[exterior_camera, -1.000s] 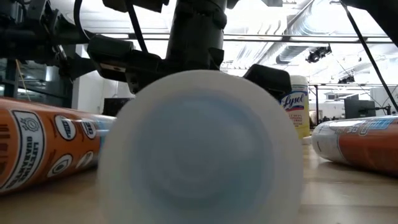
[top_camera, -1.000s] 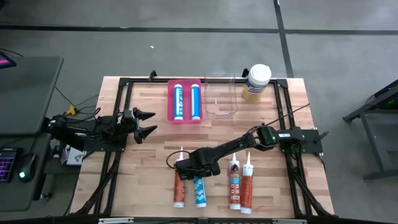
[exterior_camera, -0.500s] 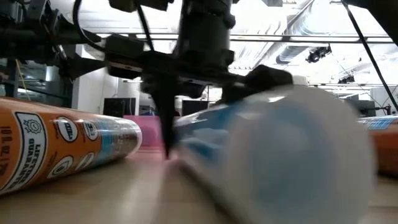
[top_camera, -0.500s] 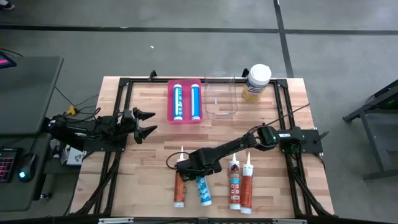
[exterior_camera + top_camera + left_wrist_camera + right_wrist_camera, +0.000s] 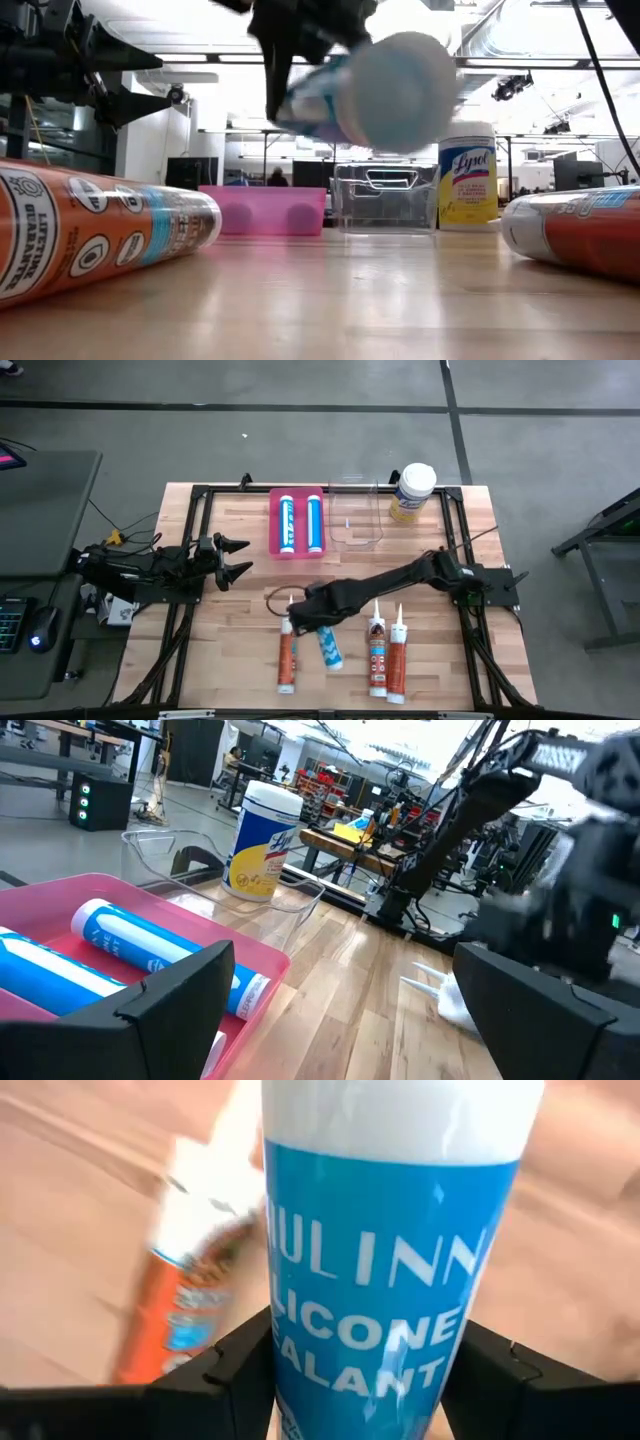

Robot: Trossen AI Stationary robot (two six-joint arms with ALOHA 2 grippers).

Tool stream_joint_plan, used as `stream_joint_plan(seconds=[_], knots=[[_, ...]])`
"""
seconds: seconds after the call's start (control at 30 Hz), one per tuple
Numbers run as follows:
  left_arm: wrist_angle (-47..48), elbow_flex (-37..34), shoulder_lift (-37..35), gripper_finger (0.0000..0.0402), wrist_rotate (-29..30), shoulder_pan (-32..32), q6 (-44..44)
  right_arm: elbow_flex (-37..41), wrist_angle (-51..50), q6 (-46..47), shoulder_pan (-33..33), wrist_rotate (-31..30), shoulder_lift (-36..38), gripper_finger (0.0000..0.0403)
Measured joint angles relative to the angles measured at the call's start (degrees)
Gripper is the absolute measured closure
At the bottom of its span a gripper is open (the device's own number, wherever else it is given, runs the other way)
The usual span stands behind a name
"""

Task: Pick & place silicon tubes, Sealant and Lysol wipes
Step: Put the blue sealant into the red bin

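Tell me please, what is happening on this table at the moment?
The right gripper holds a blue silicone sealant tube by one end and has it up off the wooden table. Three orange tubes lie near the front edge. Two more blue tubes already lie in the pink tray at the back, beside an empty clear container and the Lysol wipes. The left gripper waits open at the table's left side.

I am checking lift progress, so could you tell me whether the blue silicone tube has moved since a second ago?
Yes. The blue silicone tube, held by the right gripper, has risen off the table and swung its base away from the orange tube beside it.
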State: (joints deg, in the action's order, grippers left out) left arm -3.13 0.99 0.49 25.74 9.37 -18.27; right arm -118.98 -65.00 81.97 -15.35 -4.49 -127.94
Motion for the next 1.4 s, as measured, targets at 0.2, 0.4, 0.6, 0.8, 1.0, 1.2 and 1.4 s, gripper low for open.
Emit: stream_joint_plan(seconds=[0.2, 0.4, 0.6, 0.8, 1.0, 1.2, 1.4], knots=[[-0.01, 0.01, 0.00, 0.0032, 0.00, -0.01, -0.01, -0.09, 0.26, -5.33, 2.09, -5.69, 5.33, 0.0191], [0.01, 0.00, 0.00, 0.0032, 0.00, -0.01, 0.01, -0.11, 1.02, -13.34, 5.28, -8.12, 8.54, 0.0191], [0.01, -0.01, 0.00, 0.0032, 0.00, -0.01, -0.01, -0.11, 5.26, -22.90, 10.77, -6.90, 9.28, 0.0191], [0.00, -0.02, 0.00, 0.0032, -0.02, -0.01, 0.01, -0.11, 12.69, -33.13, 17.35, -1.47, 9.60, 0.0191], [0.01, -0.01, 0.00, 0.0032, -0.02, -0.01, 0.01, -0.11, 22.84, -39.46, 23.79, 4.24, 9.60, 0.0191], [0.01, 0.00, 0.00, 0.0032, -0.02, 0.00, 0.00, -0.22, 27.22, -38.81, 29.53, 4.52, 9.46, 0.0191], [0.01, 0.01, 0.00, 0.0032, -0.02, -0.01, 0.01, -0.28, 27.92, -34.79, 33.72, 6.64, 6.38, 0.0191]])
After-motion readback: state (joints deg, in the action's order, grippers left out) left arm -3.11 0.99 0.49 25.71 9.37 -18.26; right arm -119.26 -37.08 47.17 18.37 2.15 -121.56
